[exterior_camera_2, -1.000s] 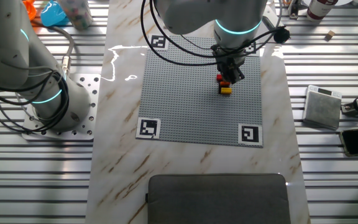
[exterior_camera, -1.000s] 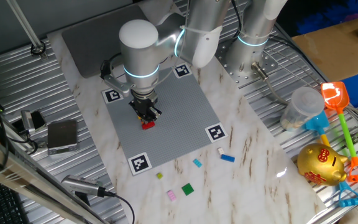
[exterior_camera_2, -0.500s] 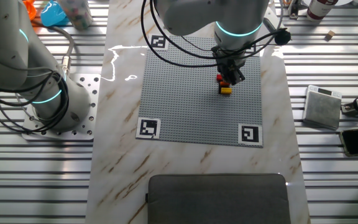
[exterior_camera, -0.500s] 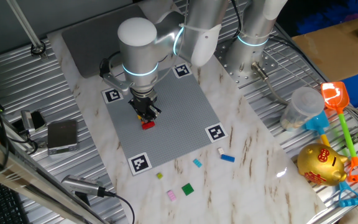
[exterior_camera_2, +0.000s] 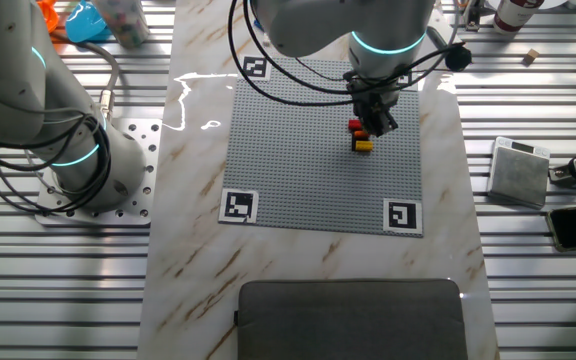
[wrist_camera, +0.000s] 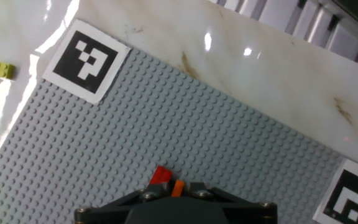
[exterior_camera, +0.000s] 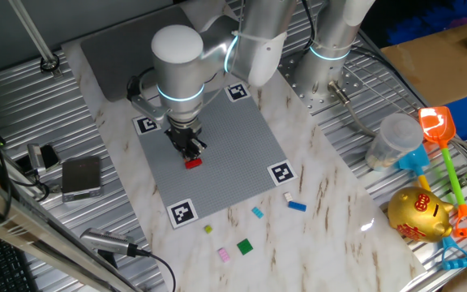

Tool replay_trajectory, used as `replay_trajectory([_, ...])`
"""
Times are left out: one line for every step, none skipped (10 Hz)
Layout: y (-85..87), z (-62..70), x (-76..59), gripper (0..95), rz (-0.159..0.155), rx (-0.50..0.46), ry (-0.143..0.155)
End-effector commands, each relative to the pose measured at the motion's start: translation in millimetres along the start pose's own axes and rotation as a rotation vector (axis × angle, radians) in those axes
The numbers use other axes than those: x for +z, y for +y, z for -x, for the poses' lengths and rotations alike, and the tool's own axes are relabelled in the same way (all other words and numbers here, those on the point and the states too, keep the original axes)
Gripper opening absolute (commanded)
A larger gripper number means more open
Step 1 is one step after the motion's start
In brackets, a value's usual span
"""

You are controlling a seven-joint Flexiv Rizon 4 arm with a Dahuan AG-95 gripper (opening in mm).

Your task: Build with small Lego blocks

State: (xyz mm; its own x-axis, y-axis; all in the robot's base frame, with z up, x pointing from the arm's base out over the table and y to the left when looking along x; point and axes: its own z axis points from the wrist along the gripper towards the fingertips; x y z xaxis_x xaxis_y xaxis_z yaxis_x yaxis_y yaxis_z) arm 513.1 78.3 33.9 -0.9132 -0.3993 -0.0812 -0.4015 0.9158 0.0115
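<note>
On the grey studded plate (exterior_camera: 209, 154) stands a small row of Lego blocks, red (exterior_camera_2: 356, 125) and yellow (exterior_camera_2: 364, 146). My gripper (exterior_camera: 189, 148) hangs right over it (exterior_camera_2: 373, 120). In the hand view the gripper (wrist_camera: 176, 190) is shut on an orange block (wrist_camera: 178, 185), with the red block (wrist_camera: 160, 175) just to its left on the plate. Loose blocks lie on the marble in front of the plate: white (exterior_camera: 287, 196), blue (exterior_camera: 297, 206), light blue (exterior_camera: 257, 212), yellow-green (exterior_camera: 208, 229), green (exterior_camera: 244, 247) and pink (exterior_camera: 224, 255).
A second robot base (exterior_camera_2: 78, 160) stands beside the plate. A dark grey pad (exterior_camera_2: 353, 320) lies at one end of the table. A small box (exterior_camera: 81, 177), a gold piggy bank (exterior_camera: 418, 214), toy shovels (exterior_camera: 443, 138) and a plastic cup (exterior_camera: 394, 139) sit on the ribbed sides.
The gripper has barely moved and is still over the blocks. The blocks on the plate and the loose ones have not moved.
</note>
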Motion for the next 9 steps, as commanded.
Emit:
replay_trajectory([-2.4,0.8,2.1,19.0,-0.006,0.013,-0.007])
replay_trajectory([-3.2,0.9,3.7,19.0,-0.008,0.023,-0.009])
replay_trajectory([-3.4,0.9,4.0,19.0,-0.008,0.026,-0.009])
replay_trajectory([-3.7,1.0,4.5,19.0,-0.011,0.034,-0.013])
replay_trajectory([-4.0,1.0,5.2,19.0,-0.016,0.037,-0.015])
replay_trajectory([-4.4,1.0,6.1,19.0,-0.022,0.037,-0.016])
replay_trajectory([-4.9,1.1,7.1,19.0,-0.03,0.038,-0.018])
replay_trajectory([-5.6,1.2,8.4,19.0,-0.038,0.038,-0.021])
replay_trajectory([-6.2,1.6,9.3,19.0,-0.043,0.038,-0.023])
